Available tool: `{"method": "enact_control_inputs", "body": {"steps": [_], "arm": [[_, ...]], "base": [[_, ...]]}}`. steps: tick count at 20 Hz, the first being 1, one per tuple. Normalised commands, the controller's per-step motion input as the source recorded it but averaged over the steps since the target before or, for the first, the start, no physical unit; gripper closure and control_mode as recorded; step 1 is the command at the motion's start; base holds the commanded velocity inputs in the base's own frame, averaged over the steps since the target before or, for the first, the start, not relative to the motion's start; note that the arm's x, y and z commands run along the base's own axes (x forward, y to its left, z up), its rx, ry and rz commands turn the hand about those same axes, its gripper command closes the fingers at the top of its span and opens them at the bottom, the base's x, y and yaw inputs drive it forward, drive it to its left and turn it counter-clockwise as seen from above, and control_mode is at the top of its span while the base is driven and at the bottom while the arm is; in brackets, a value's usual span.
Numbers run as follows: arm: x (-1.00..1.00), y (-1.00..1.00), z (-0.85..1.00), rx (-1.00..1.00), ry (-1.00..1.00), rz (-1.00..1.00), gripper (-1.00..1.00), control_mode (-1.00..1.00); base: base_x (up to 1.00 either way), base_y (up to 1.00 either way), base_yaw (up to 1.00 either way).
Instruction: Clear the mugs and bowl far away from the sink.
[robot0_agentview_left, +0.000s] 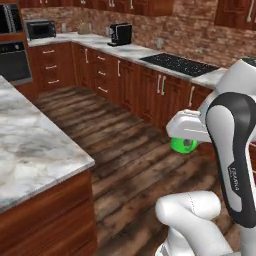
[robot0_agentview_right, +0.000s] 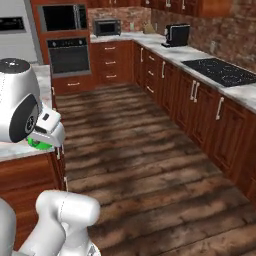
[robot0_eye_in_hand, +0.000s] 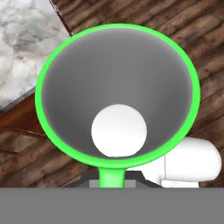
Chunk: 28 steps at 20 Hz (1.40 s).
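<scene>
Jaws clamped on green mug (robot0_eye_in_hand: 117, 94), carried above wood floor (robot0_agentview_left: 125, 150), just off island counter (robot0_agentview_left: 30, 145) edge. Judgement: keep it level, swing over marble, lower gently before I let go.

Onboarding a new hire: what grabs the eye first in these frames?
The green mug, seen mouth-on in the hand view and held in the gripper, above the wood floor. Next, the marble counter at left, and the black cooktop along the far wall.

White arm (robot0_agentview_left: 232, 150) folded high, hand level, fingers (robot0_agentview_left: 186, 134) clamped tight on green mug (robot0_agentview_left: 183, 145)
</scene>
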Motion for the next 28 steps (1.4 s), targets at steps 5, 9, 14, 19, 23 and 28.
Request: {"method": "enact_control_inputs", "body": {"steps": [5, 9, 14, 19, 23, 28], "arm": [[0.0, 0.0, 0.0, 0.0, 0.0, 0.0, 1.0, 1.0], [0.0, 0.0, 0.0, 0.0, 0.0, 0.0, 1.0, 1.0], [0.0, 0.0, 0.0, 0.0, 0.0, 0.0, 1.0, 1.0], [0.0, 0.0, 0.0, 0.0, 0.0, 0.0, 1.0, 1.0], [0.0, 0.0, 0.0, 0.0, 0.0, 0.0, 1.0, 1.0], [0.0, 0.0, 0.0, 0.0, 0.0, 0.0, 1.0, 1.0]], "base": [[0.44, 0.04, 0.85], [0.93, 0.27, 0.22], [1.0, 0.46, -0.13], [0.76, 0.98, 0.36], [0.56, 0.77, 0.59], [0.57, 0.09, 0.39]]}}
